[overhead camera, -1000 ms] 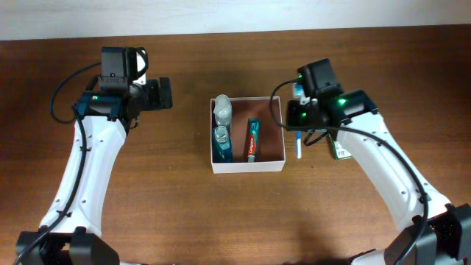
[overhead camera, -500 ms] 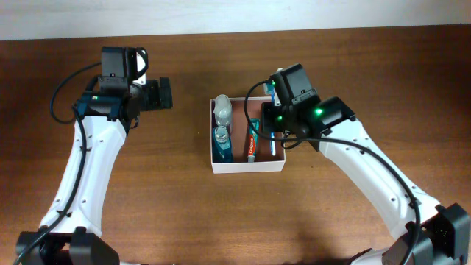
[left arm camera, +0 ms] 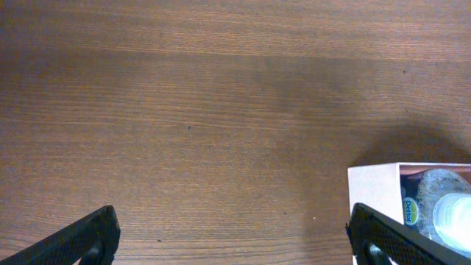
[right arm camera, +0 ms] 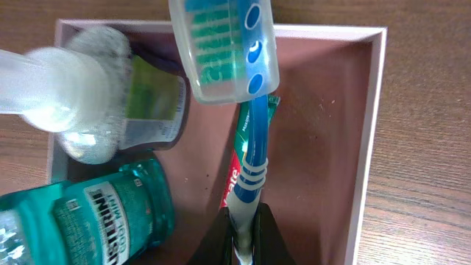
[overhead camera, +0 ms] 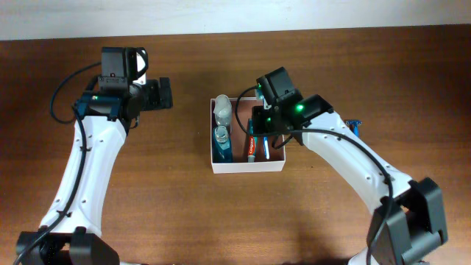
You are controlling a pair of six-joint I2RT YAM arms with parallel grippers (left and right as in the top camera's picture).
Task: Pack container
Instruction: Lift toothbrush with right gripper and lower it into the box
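The container (overhead camera: pixel 247 166) is a square white-walled box with a reddish-brown floor at the table's middle. It holds a clear bottle (overhead camera: pixel 223 110), a teal mouthwash bottle (overhead camera: pixel 222 143) and a toothpaste tube (overhead camera: pixel 252 149). My right gripper (overhead camera: pixel 263 125) hovers over the container's right half, shut on a blue toothbrush (right arm camera: pixel 254 147) with a clear cap (right arm camera: pixel 224 48) over its head. The brush hangs above the toothpaste tube (right arm camera: pixel 234 180), beside the mouthwash (right arm camera: pixel 88 217) and the clear bottle (right arm camera: pixel 110 96). My left gripper (overhead camera: pixel 163 94) is open and empty, left of the container (left arm camera: pixel 372 191).
A small blue item (overhead camera: pixel 355 125) lies on the wood table to the right of the container, behind my right arm. The container's right wall (right arm camera: pixel 368 147) stands close to the toothbrush. Bare wood (left arm camera: pixel 221 110) lies under the left gripper (left arm camera: pixel 235 243).
My right gripper has carried the toothbrush leftwards from beside the container's right wall to above its inside. The left arm has not moved.
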